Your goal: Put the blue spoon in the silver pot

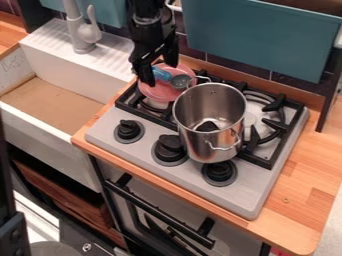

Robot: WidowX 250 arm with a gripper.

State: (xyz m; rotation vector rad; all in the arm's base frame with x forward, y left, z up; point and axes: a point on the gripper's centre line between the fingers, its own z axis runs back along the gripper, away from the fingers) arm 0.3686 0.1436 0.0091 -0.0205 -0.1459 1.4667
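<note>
The black gripper [159,67] hangs over the back left of the stove, its two fingers apart, so it is open. Below and between them lies the blue handle of the spoon [161,74], whose grey bowl end points right. The spoon is over a pink plate [159,93] on the back left burner; whether a finger touches the handle I cannot tell. The silver pot [211,142] stands upright to the right and nearer the camera, with a dark shape at its bottom.
Black grates [266,162] surround the pot, with stove knobs [170,149] along the front. A white sink [50,97] with a grey faucet [81,32] lies left. Behind the stove hangs a teal panel [264,37]. Wooden counter [300,200] borders the right side.
</note>
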